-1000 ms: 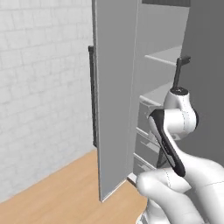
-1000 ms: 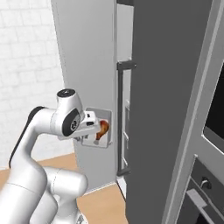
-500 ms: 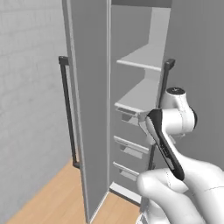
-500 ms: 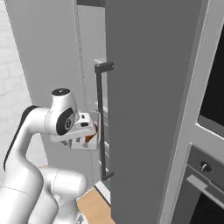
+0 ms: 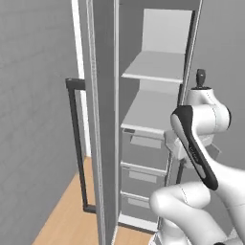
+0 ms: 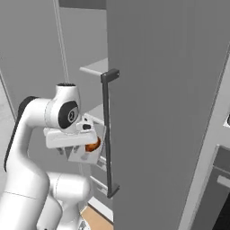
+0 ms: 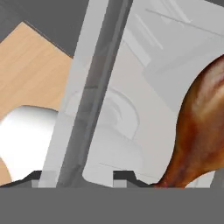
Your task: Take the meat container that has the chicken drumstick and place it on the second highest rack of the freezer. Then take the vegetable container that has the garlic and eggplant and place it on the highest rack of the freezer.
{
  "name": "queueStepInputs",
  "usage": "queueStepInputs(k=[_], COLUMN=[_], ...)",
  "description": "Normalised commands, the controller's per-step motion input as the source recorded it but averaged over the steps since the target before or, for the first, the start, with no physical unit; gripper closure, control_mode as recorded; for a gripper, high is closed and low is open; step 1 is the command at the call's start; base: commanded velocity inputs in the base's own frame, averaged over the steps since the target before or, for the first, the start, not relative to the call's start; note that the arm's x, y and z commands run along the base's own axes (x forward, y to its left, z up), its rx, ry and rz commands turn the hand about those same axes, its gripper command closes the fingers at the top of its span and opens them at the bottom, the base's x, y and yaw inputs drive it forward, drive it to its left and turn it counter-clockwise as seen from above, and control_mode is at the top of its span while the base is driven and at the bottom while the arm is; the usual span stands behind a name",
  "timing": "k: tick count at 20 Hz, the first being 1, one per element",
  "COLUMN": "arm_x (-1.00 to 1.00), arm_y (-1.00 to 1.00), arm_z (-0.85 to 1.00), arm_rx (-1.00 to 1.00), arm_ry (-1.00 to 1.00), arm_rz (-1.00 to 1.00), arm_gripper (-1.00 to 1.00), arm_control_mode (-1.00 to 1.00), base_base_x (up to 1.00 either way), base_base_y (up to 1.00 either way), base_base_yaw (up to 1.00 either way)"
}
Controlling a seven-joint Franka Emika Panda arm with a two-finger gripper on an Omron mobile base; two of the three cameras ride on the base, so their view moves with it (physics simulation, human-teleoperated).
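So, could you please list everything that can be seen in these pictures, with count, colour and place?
freezer: one, grey, doors open, ahead of the arm
shelves: two, light grey, upper part of the freezer
drawers: three, grey, under the shelves
door handles: two, dark, upright, one on each open door
floor: light wood, below the freezer
meat container: one, light grey, held at the gripper
chicken drumstick: one, orange-brown, inside the container
arm: white, dark joints
gripper: one, shut on the container's rim
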Motion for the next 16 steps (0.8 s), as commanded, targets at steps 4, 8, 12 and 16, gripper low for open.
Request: queueStepInputs(k=[4, 8, 12, 16], arm_x=[0.0, 0.0, 0.0, 0.0], arm_y=[0.0, 0.0, 0.0, 0.0], arm_z=[0.0, 0.0, 0.0, 0.0], arm_rx=[0.0, 0.0, 0.0, 0.0], arm_ry=[0.0, 0.0, 0.0, 0.0], arm_rz=[0.0, 0.0, 0.0, 0.0], arm_gripper=[1.0, 1.0, 1.0, 1.0], arm_control_mode=[1.0, 1.0, 1.0, 1.0], base_base_x=[0.06, 0.0, 0.0, 0.0], base_base_y=[0.44, 0.18, 0.4, 0.61], base_base_yaw=[-0.26, -0.15, -0.08, -0.06])
